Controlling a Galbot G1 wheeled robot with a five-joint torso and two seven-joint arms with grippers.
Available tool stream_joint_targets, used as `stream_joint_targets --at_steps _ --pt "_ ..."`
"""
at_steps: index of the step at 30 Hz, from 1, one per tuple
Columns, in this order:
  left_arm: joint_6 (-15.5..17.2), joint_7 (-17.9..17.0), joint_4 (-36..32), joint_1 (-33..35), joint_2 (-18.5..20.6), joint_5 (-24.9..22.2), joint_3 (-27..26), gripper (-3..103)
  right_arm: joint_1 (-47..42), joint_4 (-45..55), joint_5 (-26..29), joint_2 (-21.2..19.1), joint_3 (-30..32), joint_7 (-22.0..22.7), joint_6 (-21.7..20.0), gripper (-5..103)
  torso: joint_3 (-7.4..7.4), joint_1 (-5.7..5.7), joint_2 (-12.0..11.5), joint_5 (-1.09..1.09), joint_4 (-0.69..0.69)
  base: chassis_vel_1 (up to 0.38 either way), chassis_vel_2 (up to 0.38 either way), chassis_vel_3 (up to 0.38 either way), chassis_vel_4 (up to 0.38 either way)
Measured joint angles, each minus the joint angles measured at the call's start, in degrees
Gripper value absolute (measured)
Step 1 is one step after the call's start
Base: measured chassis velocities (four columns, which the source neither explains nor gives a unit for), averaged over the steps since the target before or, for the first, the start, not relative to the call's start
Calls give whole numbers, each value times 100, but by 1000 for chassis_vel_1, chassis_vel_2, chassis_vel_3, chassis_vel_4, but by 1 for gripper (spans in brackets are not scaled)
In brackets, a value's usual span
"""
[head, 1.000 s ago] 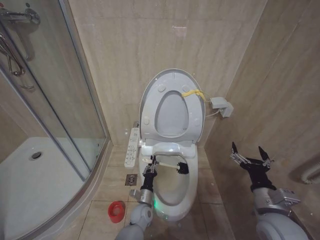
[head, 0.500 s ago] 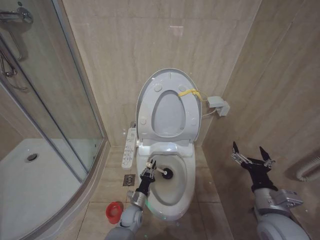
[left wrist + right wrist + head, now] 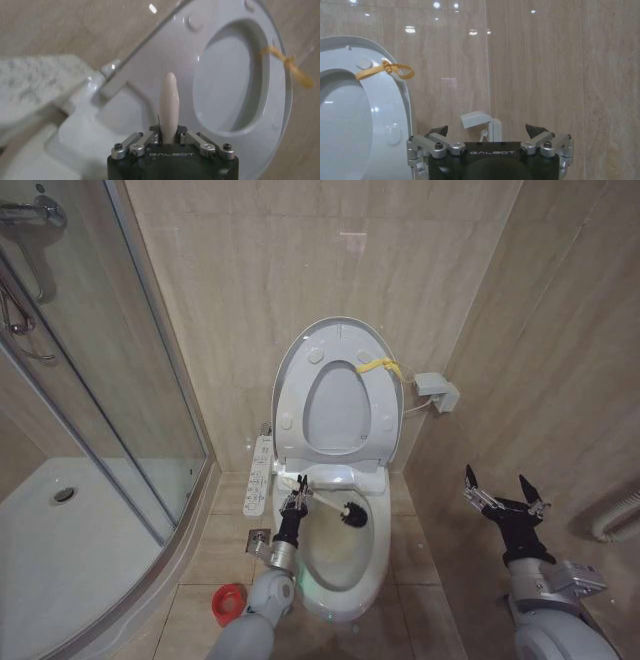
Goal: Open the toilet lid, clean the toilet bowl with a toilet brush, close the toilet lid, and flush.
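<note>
The left tool (image 3: 297, 497) was clamped on the thin white stick handle of the toilet brush (image 3: 330, 511), at the left rim of the stained white ceramic toilet bowl (image 3: 345, 565). From the tool the handle ran rightward to the dark round bristle head, inside the bowl near its back. Just behind the tool, the glossy white oval plastic toilet lid (image 3: 340, 340) stood upright against the beige tiled wall (image 3: 300, 260). Well off to the right, the right tool (image 3: 502, 492) hung with its fingers spread wide.

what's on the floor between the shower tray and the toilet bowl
In the head view, a red cup, a floor drain and a white control strip lie between shower tray and toilet bowl.
</note>
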Motion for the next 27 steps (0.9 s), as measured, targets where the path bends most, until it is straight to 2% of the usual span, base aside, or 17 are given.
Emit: stream_joint_targets --at_steps 5,7,11,12,15,16,17,19,20,22,23,24,25,26,27 --pt "-75 214 440 49 -38 381 76 19 -28 29 6 -13 27 1 2 100 1 0 0 -1 2 0 0 0 0" --pt "-77 217 451 78 -5 470 80 19 -35 36 8 -14 45 1 2 100 0 0 1 -2 2 0 0 0 0" --pt "-57 81 254 207 271 1080 116 19 -37 39 37 -13 103 0 6 100 0 -1 1 -1 -1 0 0 0 0" --pt "-57 81 254 207 271 1080 116 19 -37 39 37 -13 103 0 6 100 0 -1 1 -1 -1 0 0 0 0" --pt "-64 -69 101 219 384 1744 55 19 -23 49 39 9 86 -1 6 100 0 -1 1 -2 -2 0 0 0 0" --pt "-77 -125 75 197 399 2209 -27 19 -17 70 40 16 73 -1 6 100 0 -1 1 -1 -1 0 0 0 0" --pt "-77 -125 75 197 399 2209 -27 19 -17 70 40 16 73 -1 6 100 0 -1 1 -1 -1 0 0 0 0" --pt "-58 -238 59 152 406 2824 -106 19 -15 101 41 18 67 2 0 100 0 -1 1 -1 -1 0 0 0 0" --pt "-32 -263 50 130 414 2989 -126 19 -21 118 41 18 69 2 -3 100 0 -1 1 -1 -1 0 0 0 0" --pt "-10 -246 28 111 435 3015 -122 19 -30 126 41 17 74 4 -5 100 0 0 1 -2 -1 0 0 0 0" --pt "31 -161 -36 98 476 2800 -79 19 -48 139 41 22 80 5 -7 100 0 0 1 0 0 0 0 0 0" --pt "97 -68 -132 97 517 2414 -11 19 -64 146 40 31 84 6 -7 100 0 0 1 0 2 0 0 0 0" --pt "206 -16 -279 103 560 1786 125 19 -86 154 33 47 88 6 -6 100 0 0 1 1 1 0 0 0 0" --pt "206 -16 -279 103 560 1786 125 19 -86 154 33 47 88 6 -6 100 0 0 1 1 1 0 0 0 0" --pt "373 -30 -454 123 569 1071 241 19 -103 160 27 60 90 6 -4 100 0 0 1 -1 0 0 0 0 0"
